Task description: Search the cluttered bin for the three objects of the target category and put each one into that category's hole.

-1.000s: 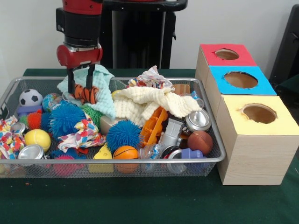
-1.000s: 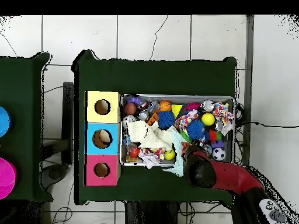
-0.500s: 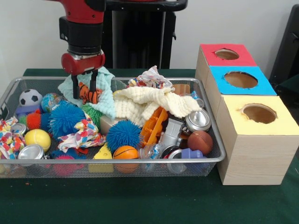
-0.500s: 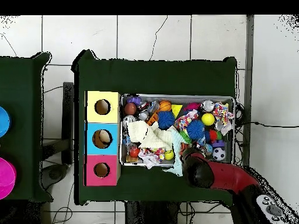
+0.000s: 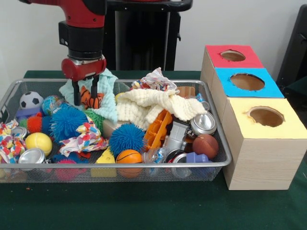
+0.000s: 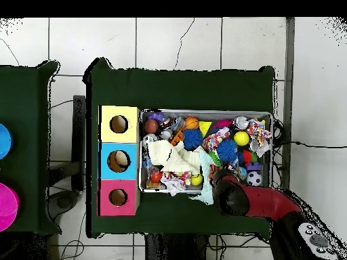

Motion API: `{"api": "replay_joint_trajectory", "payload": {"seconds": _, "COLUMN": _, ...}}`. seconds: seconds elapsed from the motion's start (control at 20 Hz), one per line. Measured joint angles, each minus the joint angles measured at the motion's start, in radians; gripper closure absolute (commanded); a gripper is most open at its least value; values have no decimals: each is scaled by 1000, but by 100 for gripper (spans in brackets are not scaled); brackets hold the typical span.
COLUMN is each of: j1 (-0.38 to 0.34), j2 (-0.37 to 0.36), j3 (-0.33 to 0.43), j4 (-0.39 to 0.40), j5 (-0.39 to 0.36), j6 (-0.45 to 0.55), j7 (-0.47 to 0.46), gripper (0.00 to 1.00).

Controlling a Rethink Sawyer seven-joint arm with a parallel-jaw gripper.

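The tool is hanging over the bin's far left part, its fingers open around an orange striped toy against the mint cloth. The three-holed box is standing just beside the bin on the table.

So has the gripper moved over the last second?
Yes. The gripper sank slightly toward the orange striped toy, judged against the bin's far rim.
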Motion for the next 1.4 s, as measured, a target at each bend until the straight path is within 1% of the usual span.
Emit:
{"api": "replay_joint_trajectory", "payload": {"seconds": 0.2, "j1": 0, "j2": 5, "j3": 0, "j4": -6, "j5": 0, "j6": 0, "j7": 0, "gripper": 0}}
{"api": "replay_joint_trajectory", "payload": {"seconds": 0.25, "j1": 0, "j2": 9, "j3": 0, "j4": -7, "j5": 0, "j6": 1, "j7": 0, "gripper": 100}}
{"api": "replay_joint_trajectory", "payload": {"seconds": 0.65, "j1": 9, "j2": 32, "j3": 0, "j4": -12, "j5": -1, "j6": 0, "j7": 0, "gripper": 100}}
{"api": "replay_joint_trajectory", "payload": {"seconds": 1.15, "j1": 10, "j2": 29, "j3": 0, "j4": -16, "j5": -1, "j6": 2, "j7": 0, "gripper": 100}}
{"api": "replay_joint_trajectory", "payload": {"seconds": 1.4, "j1": 9, "j2": 16, "j3": 6, "j4": -15, "j5": -1, "j6": 20, "j7": 0, "gripper": 100}}
